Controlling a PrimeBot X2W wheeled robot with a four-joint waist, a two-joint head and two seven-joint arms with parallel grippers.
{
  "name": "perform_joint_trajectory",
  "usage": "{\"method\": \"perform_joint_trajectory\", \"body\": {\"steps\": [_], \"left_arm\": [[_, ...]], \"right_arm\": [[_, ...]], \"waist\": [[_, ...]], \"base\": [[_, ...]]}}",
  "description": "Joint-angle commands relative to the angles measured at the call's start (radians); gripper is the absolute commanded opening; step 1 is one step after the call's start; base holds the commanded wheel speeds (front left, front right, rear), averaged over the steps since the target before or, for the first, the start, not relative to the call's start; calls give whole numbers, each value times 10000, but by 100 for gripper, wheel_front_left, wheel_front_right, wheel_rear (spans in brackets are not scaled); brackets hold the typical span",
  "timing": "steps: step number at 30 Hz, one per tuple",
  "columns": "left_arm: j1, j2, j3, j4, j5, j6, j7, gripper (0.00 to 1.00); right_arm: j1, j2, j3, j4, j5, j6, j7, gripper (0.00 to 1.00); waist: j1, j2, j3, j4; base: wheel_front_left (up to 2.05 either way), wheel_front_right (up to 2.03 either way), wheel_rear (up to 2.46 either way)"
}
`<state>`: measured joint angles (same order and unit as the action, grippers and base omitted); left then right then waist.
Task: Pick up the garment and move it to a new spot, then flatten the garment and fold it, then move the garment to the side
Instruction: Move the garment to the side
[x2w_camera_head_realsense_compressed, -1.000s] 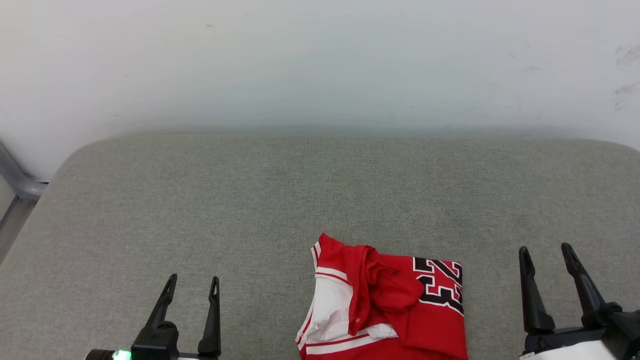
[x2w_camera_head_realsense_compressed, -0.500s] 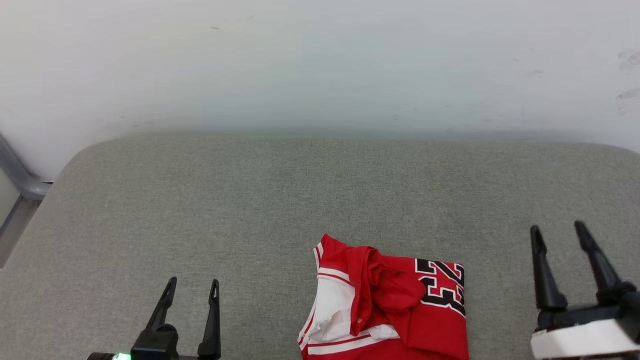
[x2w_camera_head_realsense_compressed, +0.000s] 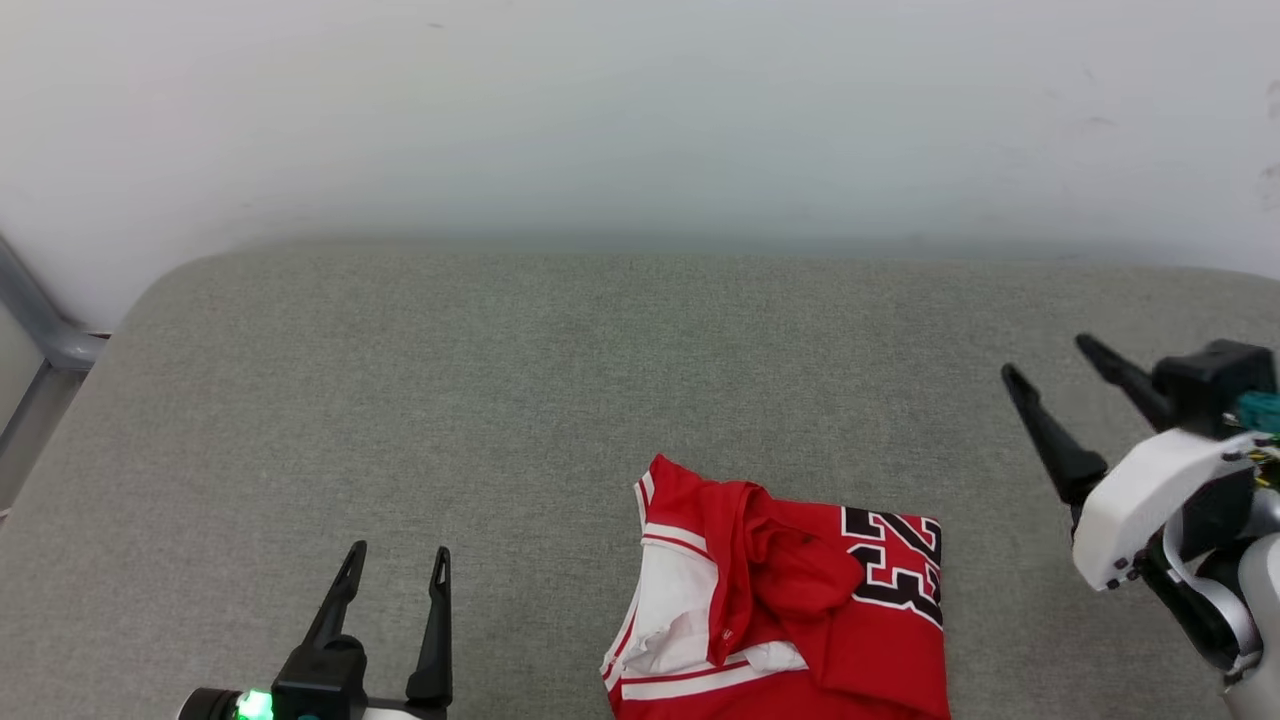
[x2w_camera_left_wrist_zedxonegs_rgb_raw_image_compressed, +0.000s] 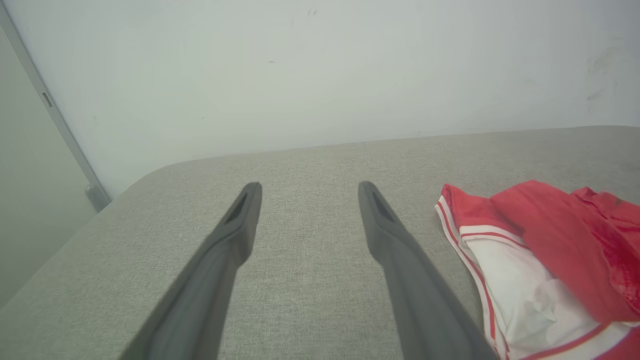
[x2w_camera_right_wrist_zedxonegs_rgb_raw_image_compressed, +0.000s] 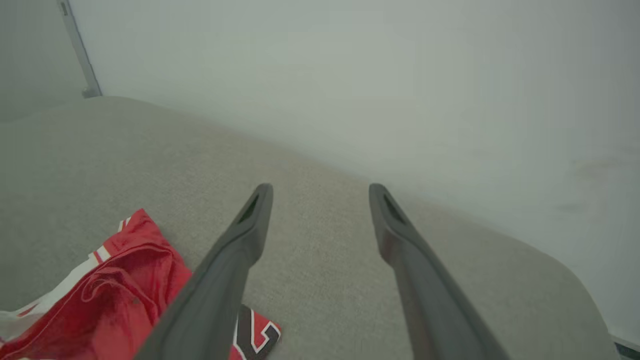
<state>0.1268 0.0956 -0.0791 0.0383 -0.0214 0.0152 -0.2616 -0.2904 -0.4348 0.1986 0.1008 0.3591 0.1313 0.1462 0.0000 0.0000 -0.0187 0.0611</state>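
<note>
Both tools are spread and empty: the left tool (x2w_camera_head_realsense_compressed: 399, 550) sits low at the near left of the grey fabric-covered desk (x2w_camera_head_realsense_compressed: 500, 400), fingers apart with bare cloth between them. The right tool (x2w_camera_head_realsense_compressed: 1048, 358) hangs off to the right, tilted so its parted fingers slant toward the middle. The garment (x2w_camera_head_realsense_compressed: 800, 620) lies between them, apart from both and closer to the right one, at the near edge of the desk, its lower part cut off by the bottom of the head view. It is a compact but untidy bundle. A white sleeve with red-and-white striped trim lies on its left, a rumpled red fold is heaped across the middle, and black, white-outlined figures that read like "23" show on the flatter right side. Such a bundle would fit a shirt waiting to be spread as well as one roughly folded and set aside. Either way, the likely trouble lies in the loose layers. A pinch on the heaped red fold would probably lift only the top layer and let the rest spill open. A long finger sliding in low could also snag the sleeve trim and drag the bundle. Because it lies so near the edge, a push toward the robot might tip it off the desk.
</note>
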Motion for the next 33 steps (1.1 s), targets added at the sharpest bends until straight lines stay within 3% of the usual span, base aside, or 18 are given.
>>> {"method": "perform_joint_trajectory", "body": {"steps": [1,8,14,22,32,33], "left_arm": [[-114,8,0,5,27,-32,-45,100],[-276,-27,-77,1,44,-74,-43,100],[-456,-50,-138,-25,48,-128,-43,100],[-839,-66,-174,-39,66,-159,-43,100],[-1122,-106,-222,-7,66,-176,-43,100],[-1122,-108,-221,2,66,-173,-43,100]], "right_arm": [[-300,-276,343,105,382,-13,620,100],[-274,-1008,1813,840,2770,-13,4193,100],[26,-1018,2039,1396,3695,-11,5158,100],[94,-141,2056,2367,4113,-11,4737,100],[253,580,3011,3244,4272,-7,3795,100],[262,582,3107,3294,4320,-7,3721,57]], "waist": [[0,0,44,38],[0,0,285,276],[0,0,654,501],[0,0,1385,758],[0,0,1758,887],[0,0,1762,881]], "base": [[0,0,0],[0,0,0],[0,0,0],[0,0,0],[0,0,0],[0,0,0]]}}
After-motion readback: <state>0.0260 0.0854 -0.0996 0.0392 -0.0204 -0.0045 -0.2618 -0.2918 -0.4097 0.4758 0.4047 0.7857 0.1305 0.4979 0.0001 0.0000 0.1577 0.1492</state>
